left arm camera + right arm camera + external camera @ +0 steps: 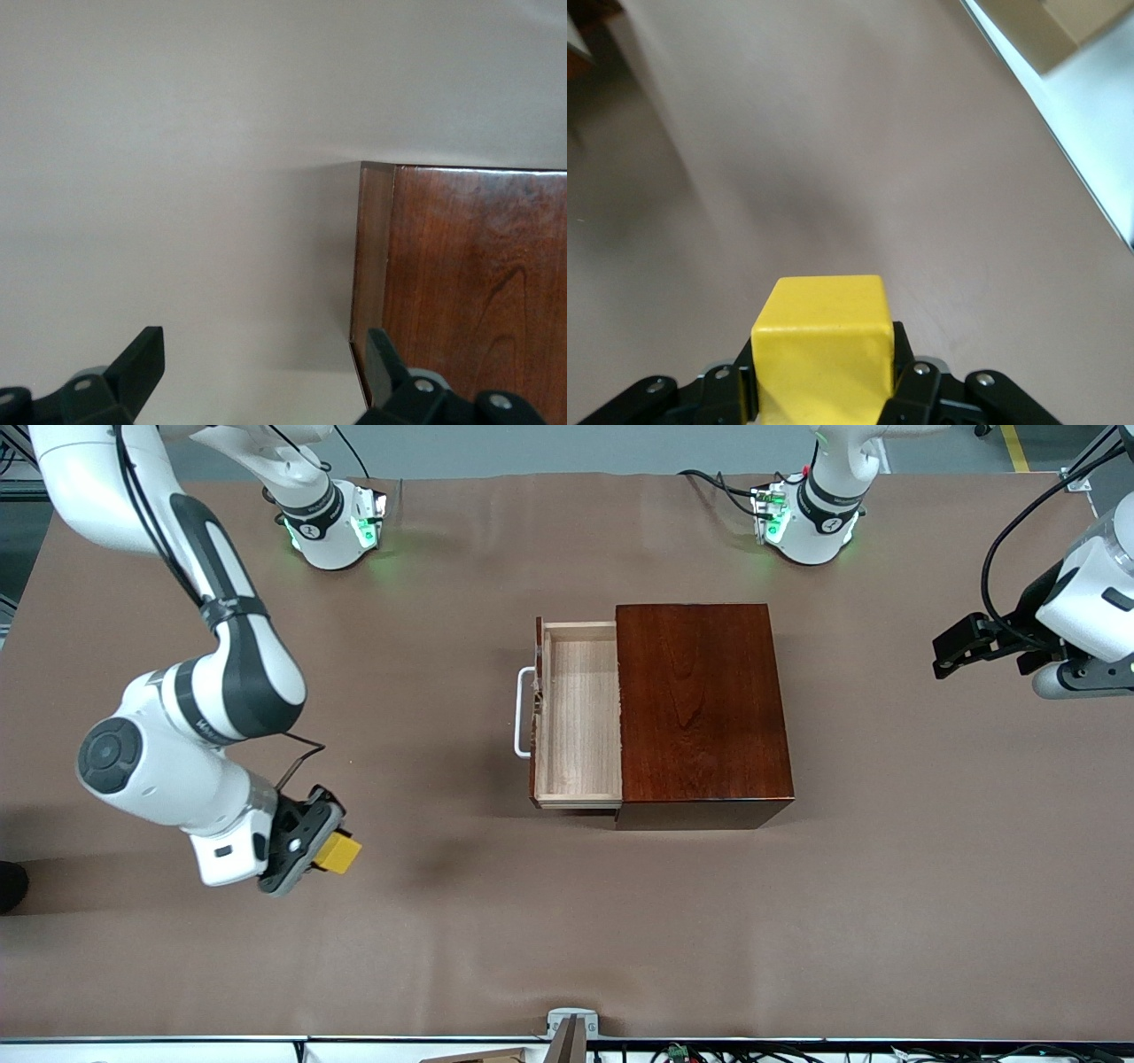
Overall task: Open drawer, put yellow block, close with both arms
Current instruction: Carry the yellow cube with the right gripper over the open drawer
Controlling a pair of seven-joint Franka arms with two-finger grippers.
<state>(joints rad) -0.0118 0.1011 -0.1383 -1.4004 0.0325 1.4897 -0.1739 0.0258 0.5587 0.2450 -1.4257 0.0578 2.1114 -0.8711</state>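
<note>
Right gripper point(321, 849): jaws clamped on yellow block point(337, 852), over the worktop point(567, 921).
Left gripper point(952, 654): jaws wide, waiting beside the wooden box point(700, 704).
Drawer point(576, 713): pulled out.

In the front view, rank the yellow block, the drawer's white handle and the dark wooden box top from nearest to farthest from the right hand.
1. Small bright yellow block: gripped in the right hand.
2. White U-shaped bar handle: on the open drawer's front, facing the right arm's end.
3. Glossy red-brown box top: toward the left arm's end.
</note>
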